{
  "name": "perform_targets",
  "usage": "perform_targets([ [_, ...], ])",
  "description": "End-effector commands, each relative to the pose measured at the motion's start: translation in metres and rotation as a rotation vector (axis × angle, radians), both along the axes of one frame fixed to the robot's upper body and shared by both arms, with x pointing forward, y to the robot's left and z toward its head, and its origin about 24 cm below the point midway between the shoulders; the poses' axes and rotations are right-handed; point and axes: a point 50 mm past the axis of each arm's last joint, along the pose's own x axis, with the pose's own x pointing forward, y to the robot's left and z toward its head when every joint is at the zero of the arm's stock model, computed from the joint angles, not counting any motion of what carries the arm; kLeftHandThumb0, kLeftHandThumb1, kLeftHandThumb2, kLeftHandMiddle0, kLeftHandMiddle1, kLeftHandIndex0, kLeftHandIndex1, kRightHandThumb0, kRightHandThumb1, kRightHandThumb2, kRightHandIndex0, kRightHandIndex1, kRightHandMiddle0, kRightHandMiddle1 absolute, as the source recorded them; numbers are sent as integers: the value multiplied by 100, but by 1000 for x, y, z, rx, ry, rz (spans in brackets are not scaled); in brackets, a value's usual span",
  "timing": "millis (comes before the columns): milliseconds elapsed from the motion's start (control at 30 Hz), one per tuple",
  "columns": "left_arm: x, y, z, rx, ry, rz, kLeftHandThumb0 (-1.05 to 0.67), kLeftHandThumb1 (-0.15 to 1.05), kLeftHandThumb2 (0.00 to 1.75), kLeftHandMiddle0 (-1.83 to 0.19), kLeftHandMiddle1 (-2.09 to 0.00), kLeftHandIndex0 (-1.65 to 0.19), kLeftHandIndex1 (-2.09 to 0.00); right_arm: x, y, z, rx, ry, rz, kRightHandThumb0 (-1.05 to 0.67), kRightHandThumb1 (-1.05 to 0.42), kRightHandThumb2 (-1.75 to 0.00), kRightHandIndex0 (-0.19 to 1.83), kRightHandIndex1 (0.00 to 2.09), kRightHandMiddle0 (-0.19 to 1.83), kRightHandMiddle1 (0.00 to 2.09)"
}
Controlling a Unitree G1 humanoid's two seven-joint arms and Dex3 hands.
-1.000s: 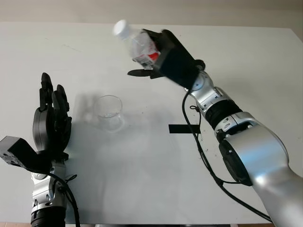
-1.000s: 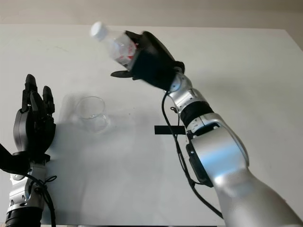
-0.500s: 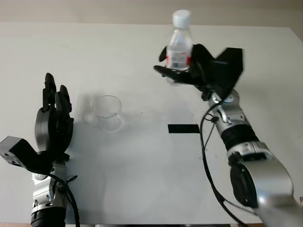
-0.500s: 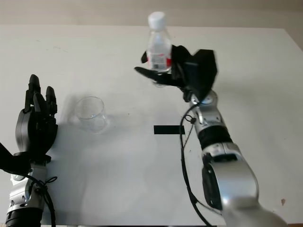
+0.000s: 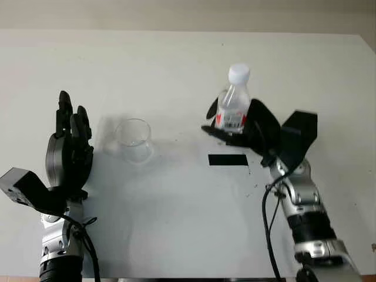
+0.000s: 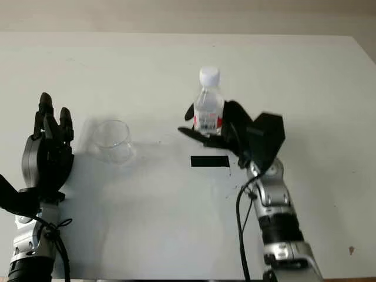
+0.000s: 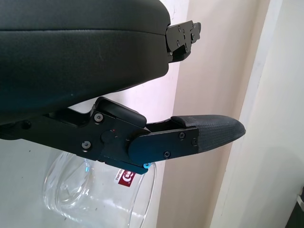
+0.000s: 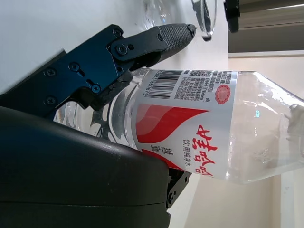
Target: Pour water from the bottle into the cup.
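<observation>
White table (image 5: pixel 176 223) fills the stereo views, with a pale wall band along the far edge. On the table's right half, the right hand (image 5: pixel 249 132) grasps the bottle (image 5: pixel 233 108) around its lower body, fingers wrapped at the red-and-white label. The bottle is upright, white cap on top, its base at or just above the surface beside a black tape strip (image 5: pixel 228 159); actual contact cannot be confirmed.

Change: one second ago the bottle was tilted over, cap toward the cup, and held high near the table's far side. Half a second ago it was upright but raised. Now it is lowered, and the right arm has drawn back toward the robot. Judgement: the pouring motion appears finished and the current step is setting the bottle down. Whether water reached the cup cannot be determined; the cup's contents are not discernible.

The cup (image 5: pixel 134 140), clear plastic, stands upright left of centre, well apart from the bottle. The left hand (image 5: pixel 69 155) is open, holding nothing, positioned just beside the cup on its left with fingers pointing away from the robot; it has kept that position.

Obstructions: none lies between bottle and table. The tape strip is flat and poses no hazard to placement.
</observation>
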Motion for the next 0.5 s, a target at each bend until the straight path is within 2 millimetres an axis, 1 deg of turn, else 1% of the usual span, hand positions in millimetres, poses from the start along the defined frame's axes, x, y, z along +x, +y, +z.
perform_targets([
  [0, -9, 0, -18, -23, 69, 10, -77, 105, 57, 19, -3, 19, 0, -4, 3, 3, 5, -35, 2, -35, -105, -47, 113, 209, 81, 209],
  [133, -10, 0, -18, -26, 68, 16, -78, 105, 57, 19, -3, 19, 0, -9, 6, -7, -7, 5, -11, -35, -105, -47, 109, 209, 78, 209],
  [200, -11, 1, -18, -24, 70, 17, -78, 105, 57, 19, -4, 19, 0, -10, 7, -13, 8, 30, -12, -35, -105, -48, 111, 209, 77, 209],
  [300, -12, 3, -19, -26, 73, 20, -78, 105, 56, 18, -5, 19, -1, -10, 7, -18, 1, 44, -23, -35, -105, -48, 113, 209, 77, 209],
  [467, -12, 5, -19, -24, 76, 20, -78, 105, 56, 19, -5, 19, -2, -8, 5, -29, -7, 67, -74, -35, -105, -47, 110, 209, 74, 209],
])
